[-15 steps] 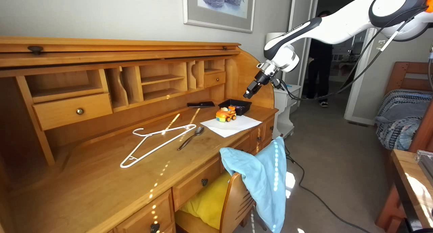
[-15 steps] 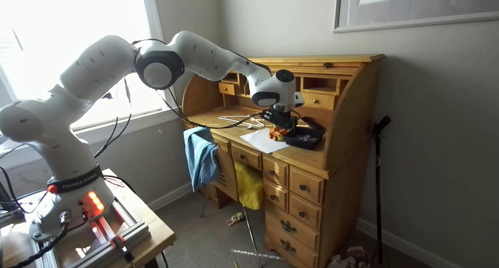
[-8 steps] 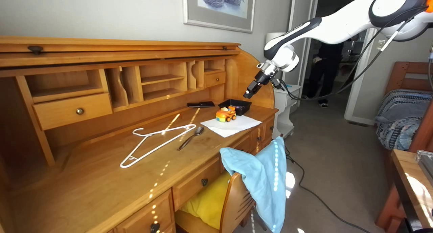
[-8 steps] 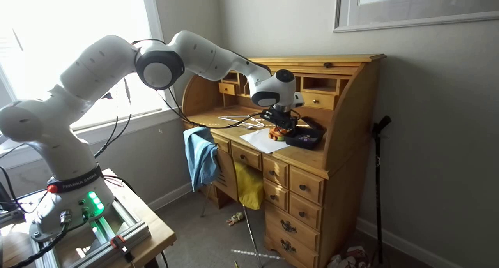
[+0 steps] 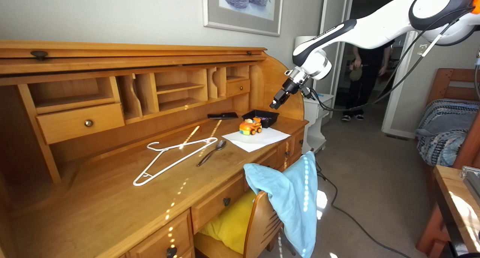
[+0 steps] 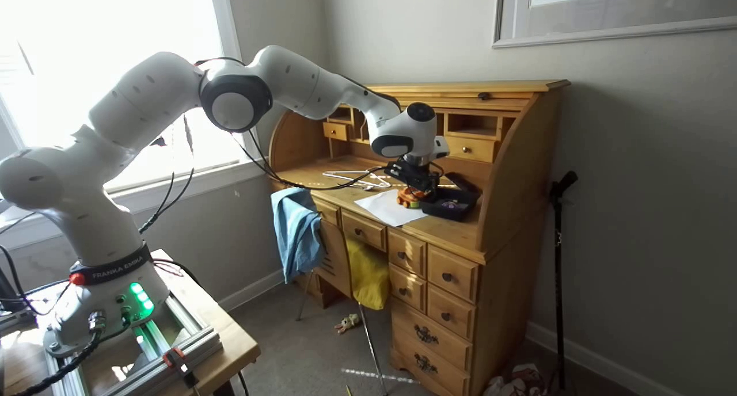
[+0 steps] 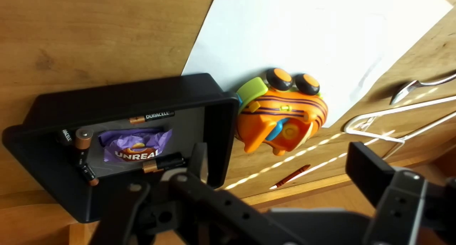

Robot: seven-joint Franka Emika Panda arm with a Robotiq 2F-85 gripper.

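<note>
1. The gripper [image 7: 278, 154] hangs above the table [image 5: 112, 209], with its jaws wide apart.
2. In an exterior view, the toy car [image 5: 249, 127] stands at right, on white paper [image 5: 258, 141].
3. Just beside it, the black tray [image 7: 121, 95] holds batteries [image 7: 83, 140] and a purple packet [image 7: 137, 145].

"Did the black tray [image 7: 121, 87] show whole?"

"No; in the wrist view the gripper [image 7: 278, 150] covered part of its rim, and in both exterior views its contents [image 6: 452, 204] were too small to tell."

"What about away from the tray?"

"Well apart from it, the wrist view's edge cut off the spoon [image 7: 415, 84] and the hanger [image 7: 402, 110]."
</note>
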